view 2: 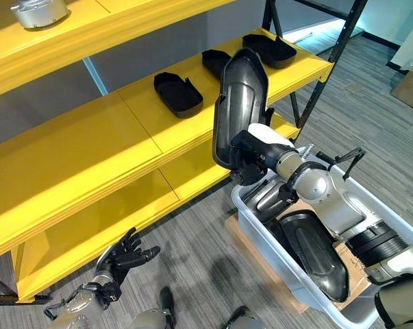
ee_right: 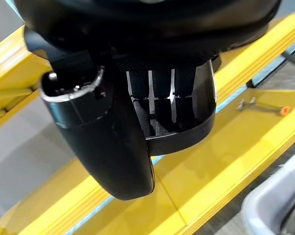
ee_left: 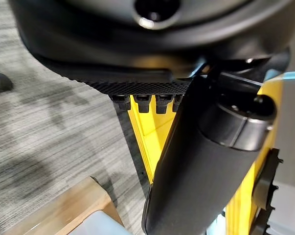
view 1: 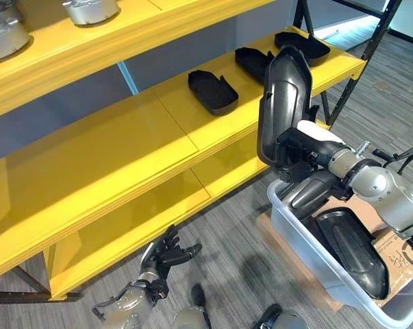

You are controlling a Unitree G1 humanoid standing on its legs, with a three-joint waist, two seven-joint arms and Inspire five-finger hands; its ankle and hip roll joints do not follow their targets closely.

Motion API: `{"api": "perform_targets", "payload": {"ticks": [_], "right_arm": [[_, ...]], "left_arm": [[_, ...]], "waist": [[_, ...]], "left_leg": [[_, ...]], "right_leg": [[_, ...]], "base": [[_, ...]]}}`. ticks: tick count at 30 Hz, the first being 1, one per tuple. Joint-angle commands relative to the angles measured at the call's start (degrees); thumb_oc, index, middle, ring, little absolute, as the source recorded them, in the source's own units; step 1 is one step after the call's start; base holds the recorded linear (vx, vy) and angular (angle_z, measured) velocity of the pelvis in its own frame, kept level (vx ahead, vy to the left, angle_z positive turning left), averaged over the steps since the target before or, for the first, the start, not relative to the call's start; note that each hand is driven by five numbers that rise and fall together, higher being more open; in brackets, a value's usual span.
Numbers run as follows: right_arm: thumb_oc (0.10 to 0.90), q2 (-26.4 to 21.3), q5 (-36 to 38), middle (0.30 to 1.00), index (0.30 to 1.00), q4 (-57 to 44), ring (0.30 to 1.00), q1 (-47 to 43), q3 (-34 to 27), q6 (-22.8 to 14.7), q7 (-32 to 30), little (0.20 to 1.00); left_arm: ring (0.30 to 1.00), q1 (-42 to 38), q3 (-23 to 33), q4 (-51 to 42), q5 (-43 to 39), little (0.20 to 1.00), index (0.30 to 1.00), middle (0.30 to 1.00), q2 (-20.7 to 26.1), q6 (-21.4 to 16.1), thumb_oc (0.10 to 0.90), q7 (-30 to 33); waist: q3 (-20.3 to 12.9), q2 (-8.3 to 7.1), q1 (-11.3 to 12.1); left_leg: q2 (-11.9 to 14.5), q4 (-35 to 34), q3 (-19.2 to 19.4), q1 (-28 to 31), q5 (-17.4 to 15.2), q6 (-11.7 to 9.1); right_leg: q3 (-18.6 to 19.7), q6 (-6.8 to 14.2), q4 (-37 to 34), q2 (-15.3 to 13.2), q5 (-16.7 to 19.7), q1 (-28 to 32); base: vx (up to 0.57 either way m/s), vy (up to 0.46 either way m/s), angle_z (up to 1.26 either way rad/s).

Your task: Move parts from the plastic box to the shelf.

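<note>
The robot's right hand [view 1: 309, 147] has its fingers and black thumb curled round the lower end of a long black moulded part [view 1: 283, 103], holding it nearly upright above the near corner of the grey plastic box [view 1: 298, 236] and close to the front edge of the yellow shelf [view 1: 138, 147]. The upright hold likely serves to clear the box wall before the part is tipped flat onto the shelf board. In the right wrist view the fingers [ee_right: 162, 93] press into the part's hollow side while the thumb backs the outer face, so the hold looks firm. Three similar black parts [view 1: 213, 91] already lie in a row along the middle shelf, with bare yellow board to their left for the next one. More parts [view 1: 350, 250] rest in the box. The left hand [view 1: 166, 255] hangs low over the carpet with fingers loosely spread, holding nothing.
</note>
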Motion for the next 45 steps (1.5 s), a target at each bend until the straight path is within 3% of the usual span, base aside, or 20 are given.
{"api": "perform_targets", "payload": {"ticks": [1, 13, 20, 29, 32, 33, 35, 38, 39, 40, 45], "right_arm": [[0.4, 0.62, -1.05, 0.3, 0.3, -0.7, 0.3, -7.99, -5.81, -3.7, -4.21, 0.3], [0.4, 6.04, -1.95, 0.3, 0.3, 2.87, 0.3, -10.97, -2.92, -3.36, -3.78, 0.3], [0.4, 7.6, -2.76, 0.3, 0.3, 4.15, 0.3, -13.01, -1.33, -3.14, -3.33, 0.3], [0.4, 7.85, -3.76, 0.3, 0.3, 4.91, 0.3, -13.38, -0.92, -3.17, -3.07, 0.3], [0.4, 6.44, -3.72, 0.3, 0.3, 4.8, 0.3, -12.41, -1.59, -2.98, -2.81, 0.3], [0.4, 5.34, -3.38, 0.3, 0.3, 4.89, 0.3, -12.26, -1.94, -3.0, -2.87, 0.3], [0.4, 3.43, -2.15, 0.3, 0.3, 5.2, 0.3, -11.89, -2.65, -3.01, -2.98, 0.3], [0.4, 2.51, -0.68, 0.3, 0.3, 5.6, 0.3, -12.19, -2.71, -3.18, -3.07, 0.3], [0.4, 2.32, -0.05, 0.3, 0.3, 5.52, 0.3, -11.95, -2.95, -3.25, -3.18, 0.3], [0.4, 2.01, 0.96, 0.3, 0.3, 5.4, 0.3, -12.26, -2.66, -3.63, -2.98, 0.3], [0.4, 1.56, 1.86, 0.3, 0.3, 5.97, 0.3, -15.08, -0.81, -3.55, -2.54, 0.3]], "left_arm": [[1.0, -1.65, 3.38, -7.11, 1.11, 1.0, 1.0, 1.0, 2.56, -3.95, 0.9, -1.25], [1.0, -1.13, 4.74, -8.62, 1.27, 1.0, 1.0, 1.0, 2.86, -4.29, 0.9, -0.56], [1.0, -1.52, 4.8, -8.66, 1.62, 1.0, 1.0, 1.0, 3.48, -4.45, 0.9, -0.39], [1.0, -1.82, 5.07, -9.06, 2.33, 1.0, 1.0, 1.0, 4.85, -4.67, 0.9, -0.22], [1.0, -3.03, 3.94, -8.82, 2.19, 1.0, 1.0, 1.0, 5.22, -4.76, 0.9, -0.21], [1.0, -4.01, 3.17, -8.69, 2.12, 1.0, 1.0, 1.0, 5.37, -4.85, 0.9, -0.26], [1.0, -5.8, 1.64, -8.02, 2.31, 1.0, 1.0, 1.0, 5.32, -4.87, 0.9, -0.62], [1.0, -6.57, 0.99, -7.32, 2.43, 1.0, 1.0, 1.0, 5.18, -4.86, 0.9, -0.85], [1.0, -6.62, 1.08, -7.18, 2.44, 1.0, 1.0, 1.0, 5.17, -4.93, 0.9, -0.85], [1.0, -6.86, 0.7, -6.76, 2.46, 1.0, 1.0, 1.0, 5.16, -5.11, 0.9, -0.85], [1.0, -7.61, 0.47, -5.74, 2.18, 1.0, 1.0, 1.0, 5.06, -5.08, 0.9, -0.71]], "waist": [[-4.09, -4.32, 1.1], [-5.94, -5.62, 3.69], [-5.8, -7.15, 5.14], [-4.54, -7.28, 6.67], [-3.99, -6.82, 5.73], [-3.57, -6.77, 4.93], [-2.82, -6.41, 2.83], [-2.14, -6.45, 1.44], [-1.79, -6.57, 1.01], [-1.02, -6.58, -0.06], [0.13, -7.33, -1.07]], "left_leg": [[2.72, 4.17, -1.58, 3.01, -9.61, -1.53], [-0.39, 5.88, -3.09, 3.94, -13.51, 0.96], [-3.65, 7.14, -4.52, 2.74, -15.52, 3.14], [-6.67, 8.41, -6.76, 0.59, -16.41, 5.25], [-7.62, 7.16, -9.24, 0.55, -15.36, 5.25], [-8.23, 6.83, -10.23, -0.23, -13.49, 5.35], [-9.0, 7.57, -13.57, -0.55, -13.14, 5.0], [-9.32, 8.22, -15.73, -0.81, -12.94, 4.71], [-9.49, 8.42, -16.47, -0.71, -13.01, 4.58], [-9.71, 8.49, -18.56, -0.39, -13.17, 4.29], [-10.42, 9.29, -21.46, -0.34, -13.76, 3.41]], "right_leg": [[2.76, 5.4, -14.82, 0.83, 8.36, 6.91], [3.98, 7.61, -16.23, -1.25, 11.84, 8.49], [4.31, 10.03, -16.88, -4.08, 17.44, 8.71], [6.58, 11.36, -13.92, -7.02, 21.35, 7.85], [12.93, 10.75, -9.96, -5.53, 21.42, 5.27], [14.81, 8.95, -9.69, -4.28, 20.98, 3.73], [20.24, 6.98, -8.61, 0.09, 17.04, 0.62], [23.09, 5.99, -9.22, 2.61, 14.83, -1.73], [24.07, 5.94, -9.68, 3.26, 14.43, -2.31], [28.62, 5.92, -10.8, 5.94, 13.43, -4.71], [33.11, 7.01, -16.14, 7.08, 15.27, -7.65]], "base": [[0.04, 0.063, 0.06], [0.04, 0.065, 0.09], [0.0, 0.11, 0.03], [0.0, 0.131, 0.19], [0.02, 0.086, 0.79], [-0.03, 0.053, 1.27], [0.02, 0.024, 1.32], [0.04, -0.022, 1.01], [0.04, -0.072, 0.92], [0.03, -0.083, 0.43], [0.05, -0.099, 0.85]]}}
